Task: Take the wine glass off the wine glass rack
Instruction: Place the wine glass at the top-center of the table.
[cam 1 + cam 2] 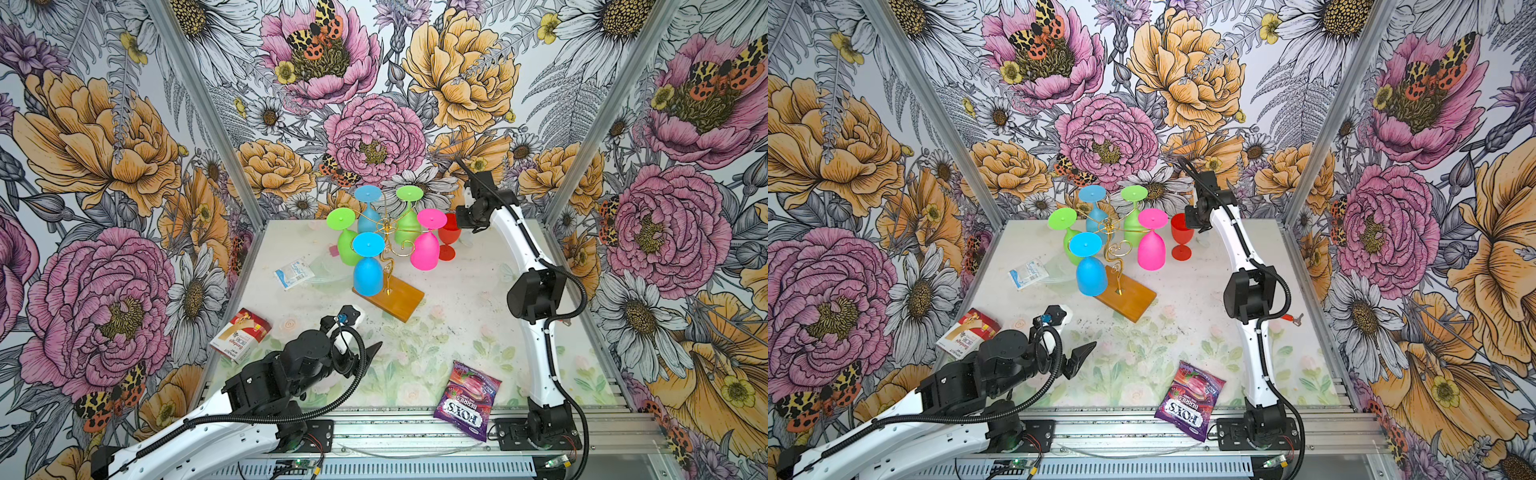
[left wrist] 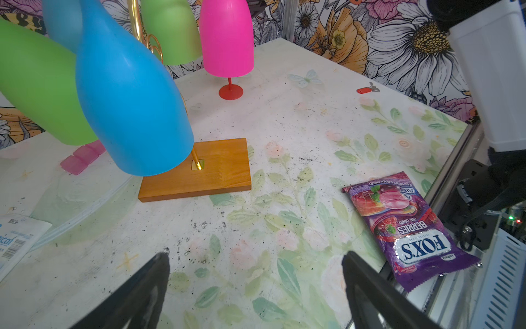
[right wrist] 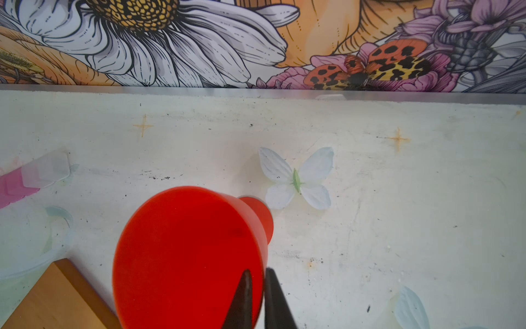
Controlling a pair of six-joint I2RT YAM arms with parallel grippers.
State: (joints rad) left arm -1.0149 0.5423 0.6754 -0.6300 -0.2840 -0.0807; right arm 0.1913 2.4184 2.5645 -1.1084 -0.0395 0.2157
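**Red glass (image 1: 451, 232) off the rack, upright on the table**

Both top views show the red glass (image 1: 1181, 232) standing on its foot on the table (image 1: 457, 332), just right of the rack (image 1: 395, 301) and clear of its gold wire arms. Five more glasses (image 1: 368, 274) hang bowl-down from those arms; the pink glass (image 1: 424, 251) is nearest the red one.

The right gripper (image 3: 258, 272) is at the red glass's rim. One finger is inside the bowl and the other just outside, with the jaws nearly closed astride the wall. Whether they pinch it cannot be told.

The left gripper (image 2: 256, 284) hovers over the front left of the table, jaws wide apart and holding nothing. A candy bag (image 1: 467, 399) lies at the front edge.
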